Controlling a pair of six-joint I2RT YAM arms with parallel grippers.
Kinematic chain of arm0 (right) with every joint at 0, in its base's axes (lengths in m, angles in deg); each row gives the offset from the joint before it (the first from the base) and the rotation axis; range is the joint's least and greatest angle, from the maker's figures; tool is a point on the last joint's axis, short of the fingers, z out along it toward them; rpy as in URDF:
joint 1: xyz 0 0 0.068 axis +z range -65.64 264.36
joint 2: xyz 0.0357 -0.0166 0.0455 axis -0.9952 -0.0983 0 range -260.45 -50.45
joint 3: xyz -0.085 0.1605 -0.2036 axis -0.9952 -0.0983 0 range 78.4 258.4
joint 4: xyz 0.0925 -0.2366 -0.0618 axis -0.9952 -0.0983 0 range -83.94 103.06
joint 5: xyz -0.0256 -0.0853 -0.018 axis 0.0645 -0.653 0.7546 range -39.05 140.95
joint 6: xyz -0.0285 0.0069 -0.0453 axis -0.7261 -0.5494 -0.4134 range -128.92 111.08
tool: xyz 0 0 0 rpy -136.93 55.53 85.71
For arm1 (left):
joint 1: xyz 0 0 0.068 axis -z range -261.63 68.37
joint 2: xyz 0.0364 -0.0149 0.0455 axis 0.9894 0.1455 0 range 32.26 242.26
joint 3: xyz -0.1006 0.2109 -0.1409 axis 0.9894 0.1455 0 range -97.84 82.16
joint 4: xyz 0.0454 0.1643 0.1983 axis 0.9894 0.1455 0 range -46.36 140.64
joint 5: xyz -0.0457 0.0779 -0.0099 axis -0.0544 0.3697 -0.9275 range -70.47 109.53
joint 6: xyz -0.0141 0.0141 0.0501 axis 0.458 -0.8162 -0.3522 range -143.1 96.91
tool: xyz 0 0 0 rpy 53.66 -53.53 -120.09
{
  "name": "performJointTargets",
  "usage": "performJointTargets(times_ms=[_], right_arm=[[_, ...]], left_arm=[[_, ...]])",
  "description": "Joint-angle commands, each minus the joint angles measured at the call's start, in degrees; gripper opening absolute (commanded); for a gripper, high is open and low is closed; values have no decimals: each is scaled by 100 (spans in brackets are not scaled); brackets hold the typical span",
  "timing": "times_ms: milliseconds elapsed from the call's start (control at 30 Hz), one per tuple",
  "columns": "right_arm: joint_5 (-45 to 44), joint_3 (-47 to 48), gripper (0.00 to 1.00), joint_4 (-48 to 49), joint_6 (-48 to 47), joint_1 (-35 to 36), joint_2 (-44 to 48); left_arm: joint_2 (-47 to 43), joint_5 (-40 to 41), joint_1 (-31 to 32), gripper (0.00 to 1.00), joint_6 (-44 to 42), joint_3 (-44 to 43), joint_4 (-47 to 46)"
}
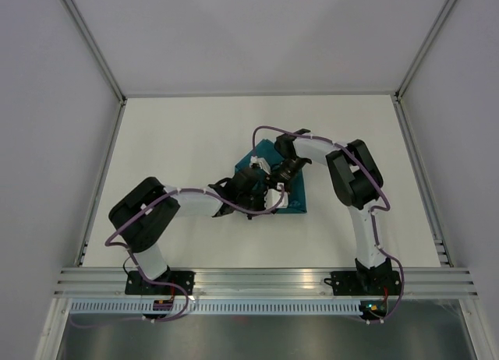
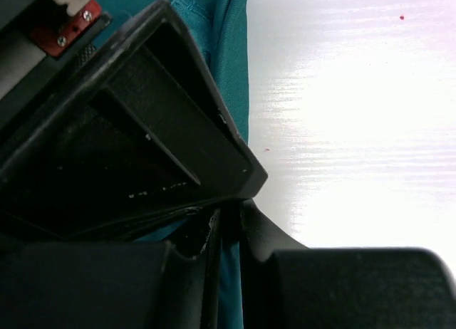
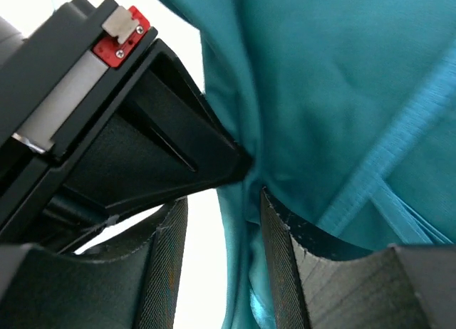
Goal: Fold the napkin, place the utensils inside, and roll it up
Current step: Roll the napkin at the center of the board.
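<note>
Pinching a fold of the teal napkin [image 2: 231,72], our left claw [image 2: 229,222] stands narrow, with a strip of cloth caught between its fingers [image 2: 306,272]. Our right claw [image 3: 222,218] stands wide. A hanging edge of the napkin sits in its gap but is not gripped. From above, both claws meet almost tip to tip over the napkin's left part.

We judge the step in hand to be the fold, or perhaps a hand-over of the edge from one claw to the other. To do it well, we would hold the left grip firm until the right one has cloth. We would lift only enough to free the top layer, carry the edge straight across so the hems line up, and lay it flat without dragging the rest. The fabric looks thin and slippery, so a shallow bite may slide out. We cannot find the utensil in any view; it may lie under cloth or arms.

The napkin lies bunched near the middle of the white, glossy surface [image 1: 171,142]. Pale grey walls [image 1: 47,103] stand to the left, right and far side of the napkin. An aluminium rail [image 1: 265,276] runs along its near side.
</note>
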Motion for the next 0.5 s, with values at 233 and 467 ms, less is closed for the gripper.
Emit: performJointTargets(times_ms=[233, 467], right_arm=[[-267, -779, 53, 2112, 882, -513, 1062], [-433, -1280, 54, 3077, 1287, -865, 1695]], left_arm=[[385, -1648, -529, 2, 685, -623, 1361], [832, -2281, -810, 2, 878, -1219, 2002]])
